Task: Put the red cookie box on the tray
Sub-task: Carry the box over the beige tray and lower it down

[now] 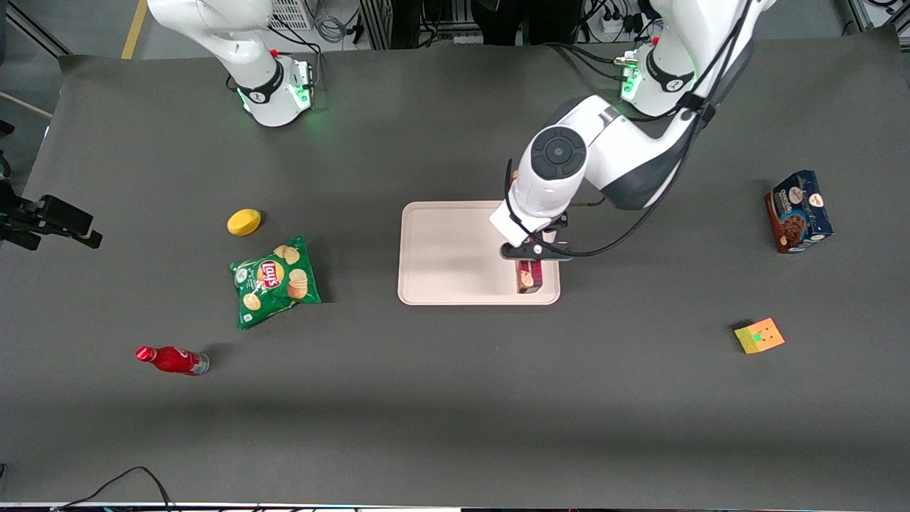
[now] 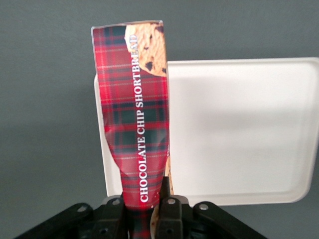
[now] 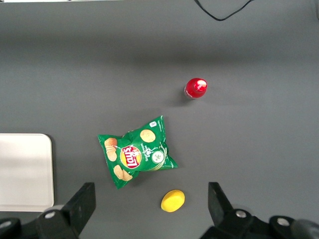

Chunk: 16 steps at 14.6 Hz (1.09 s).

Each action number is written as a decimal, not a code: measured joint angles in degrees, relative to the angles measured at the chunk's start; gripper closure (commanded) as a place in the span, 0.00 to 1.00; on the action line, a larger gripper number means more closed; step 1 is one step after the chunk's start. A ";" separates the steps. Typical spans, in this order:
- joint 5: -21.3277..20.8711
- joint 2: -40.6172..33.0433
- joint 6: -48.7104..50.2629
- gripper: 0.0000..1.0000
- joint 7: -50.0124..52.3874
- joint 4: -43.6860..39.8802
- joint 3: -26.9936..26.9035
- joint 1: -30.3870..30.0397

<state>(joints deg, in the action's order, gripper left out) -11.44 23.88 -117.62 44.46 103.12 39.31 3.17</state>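
Over the tray (image 1: 441, 256), end effector (image 2: 144, 206) grips red cookie box (image 2: 134, 109).

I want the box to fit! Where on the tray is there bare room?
Most of the tray is bare, toward the parked arm's end. It is crowded only at the working arm's edge, where the gripper holds the red cookie box in its jaws.

The gripper (image 1: 530, 264) holds the red cookie box (image 1: 529, 276) over the tray (image 1: 441, 284) edge nearest the working arm. The tray's remaining floor lies bare. The chips bag (image 1: 274, 281) and blue box (image 1: 798, 212) sit well apart from it.
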 measured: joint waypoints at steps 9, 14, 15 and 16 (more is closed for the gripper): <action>-8.61 0.16 -14.94 1.00 4.38 12.90 0.00 0.61; -13.54 1.19 -18.91 1.00 7.24 14.60 -0.85 0.30; -13.98 1.53 -20.02 1.00 7.36 15.23 -1.06 0.21; -14.43 1.83 -21.42 1.00 7.38 15.96 -1.36 0.17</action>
<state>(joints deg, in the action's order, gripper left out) -25.87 25.71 -139.04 51.84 119.08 37.95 3.33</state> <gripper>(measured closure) 0.775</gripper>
